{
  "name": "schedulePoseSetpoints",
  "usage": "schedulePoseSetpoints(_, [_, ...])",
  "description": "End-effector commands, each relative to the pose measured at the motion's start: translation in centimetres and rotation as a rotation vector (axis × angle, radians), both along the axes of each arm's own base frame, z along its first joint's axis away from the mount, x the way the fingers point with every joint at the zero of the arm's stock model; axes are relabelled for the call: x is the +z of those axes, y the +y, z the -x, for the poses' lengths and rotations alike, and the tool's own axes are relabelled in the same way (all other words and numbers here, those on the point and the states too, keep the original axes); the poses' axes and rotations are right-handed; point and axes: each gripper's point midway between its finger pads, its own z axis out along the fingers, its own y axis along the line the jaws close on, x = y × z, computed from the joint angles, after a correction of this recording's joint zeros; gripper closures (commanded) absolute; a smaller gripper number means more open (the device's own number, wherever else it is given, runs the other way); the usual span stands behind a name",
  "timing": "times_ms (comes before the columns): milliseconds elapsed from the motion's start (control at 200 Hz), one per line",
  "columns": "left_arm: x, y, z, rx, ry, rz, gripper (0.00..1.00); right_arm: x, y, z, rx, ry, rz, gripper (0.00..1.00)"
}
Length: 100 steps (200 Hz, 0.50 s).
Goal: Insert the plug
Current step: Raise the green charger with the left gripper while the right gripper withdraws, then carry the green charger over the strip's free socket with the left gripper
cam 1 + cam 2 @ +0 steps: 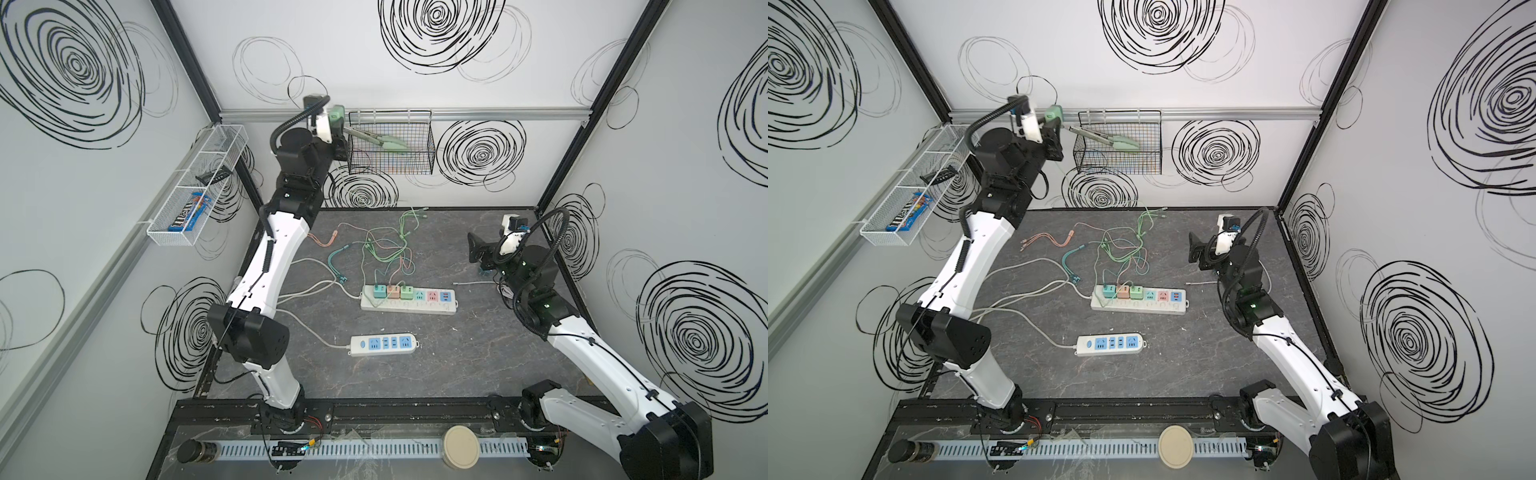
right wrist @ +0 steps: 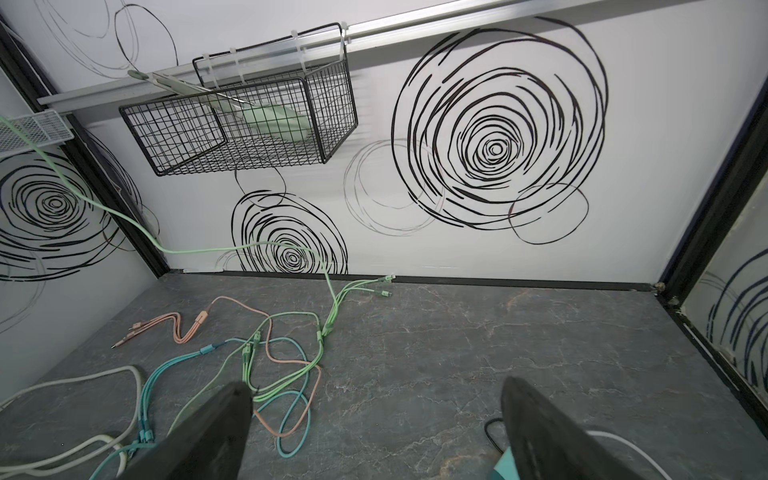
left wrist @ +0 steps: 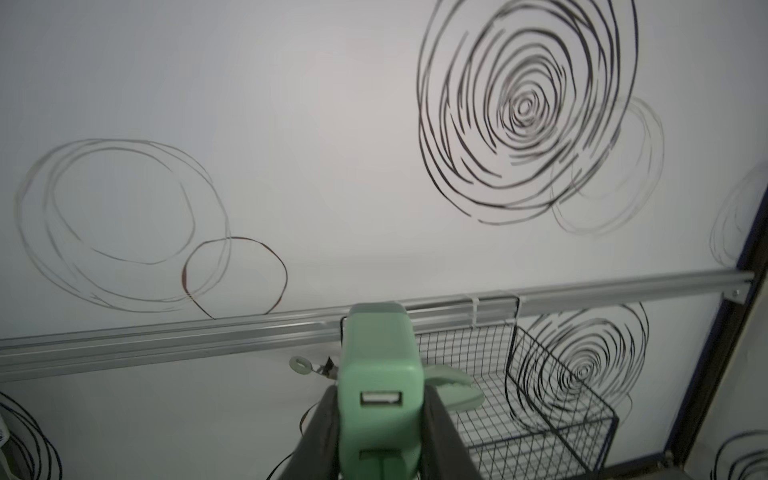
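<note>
Green and blocky, the plug (image 3: 377, 386) is clamped crosswise between the two dark fingers (image 3: 322, 419) of the left gripper (image 3: 380, 409), which grasps it by its flat sides. In the left wrist view its USB-port face is turned back toward the camera and its long axis runs away from the wrist toward the back wall. The far end, where the prongs would be, cannot be seen.

In both top views the plug (image 1: 336, 117) is held high above the bench (image 1: 457, 365). It sits level with the aluminium rail (image 1: 498, 112) on the back wall, just beside the left edge of the black wire basket (image 1: 415, 166), where green-tipped tongs (image 1: 388, 143) lie.

Well below on the bench lies the long power strip (image 1: 432, 306), with teal, salmon and green adapters (image 1: 393, 291) standing side by side at its left end. A shorter strip (image 1: 382, 344) lies nearer the front, and loose pastel cables (image 1: 374, 249) tangle behind the long one.

At the right rear of the bench, the right gripper (image 2: 374, 399) hangs low with its fingers spread wide and nothing between them.
</note>
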Motion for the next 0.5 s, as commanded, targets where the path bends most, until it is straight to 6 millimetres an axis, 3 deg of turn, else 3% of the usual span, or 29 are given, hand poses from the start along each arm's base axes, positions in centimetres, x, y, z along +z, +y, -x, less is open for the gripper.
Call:
schedulePoseSetpoints(0, [-7.0,-5.5,0.4,-0.168,0.079,-0.283,1.00,-0.3,0.1,0.2,0.014,0.049,-0.018,0.03])
schedulePoseSetpoints(315, [-18.3,-16.1,4.9,-0.516,0.185,-0.666,1.00,-3.9,0.5,1.7,0.044,0.184,-0.103,0.03])
schedulePoseSetpoints(495, [-24.0,-19.5,6.8,-0.588,0.257,-0.874,1.00,-4.5,-0.6,2.7,0.009,0.208,-0.066,0.03])
